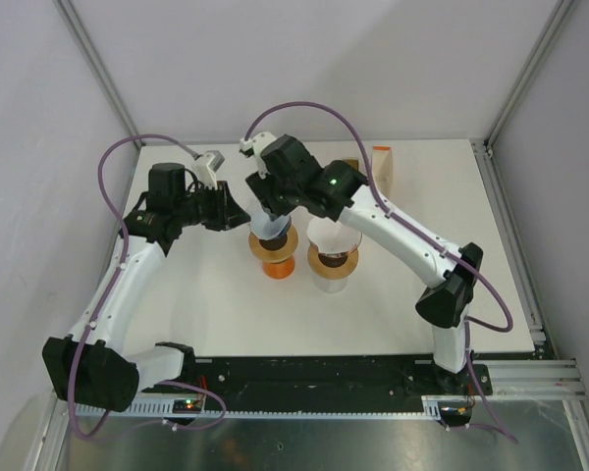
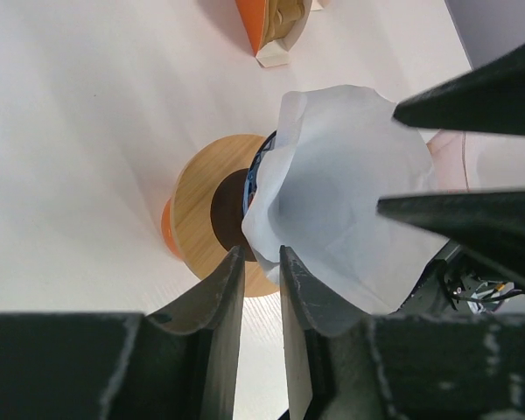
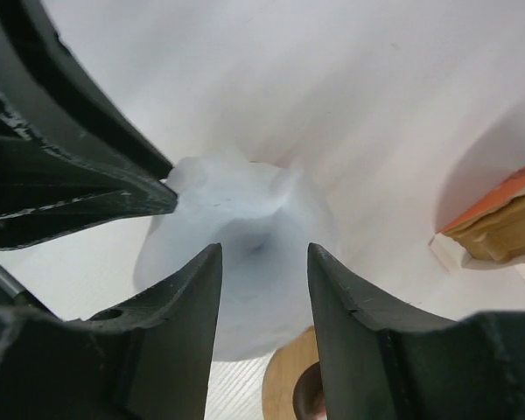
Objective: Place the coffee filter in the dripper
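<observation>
here the coffee filter (image 2: 341,201) is a white paper cone, opened out, with a wavy, crumpled rim and a shadowed hollow in the middle. it sits over the mouth of the dripper (image 2: 197,206), leaning a little to one side. whether it is fully seated i cannot tell. the dripper has a round wooden collar with a dark centre and an orange foot, and it stands on the white table (image 1: 226,314).

the left arm (image 1: 128,275) bends in from the left. the left gripper (image 2: 261,254) has its fingers nearly together, beside the near edge of the filter. the right arm (image 1: 402,231) stretches across from the right and points down over the same spot. the right gripper (image 3: 262,249) has its fingers apart, one on each side of the paper's hollow and holding nothing.

just to the right of the dripper stands a glass pot (image 1: 332,260) with its own wooden collar; its contents are unclear. at the back of the table an orange box (image 2: 276,26) lies open with a tan stack inside.
</observation>
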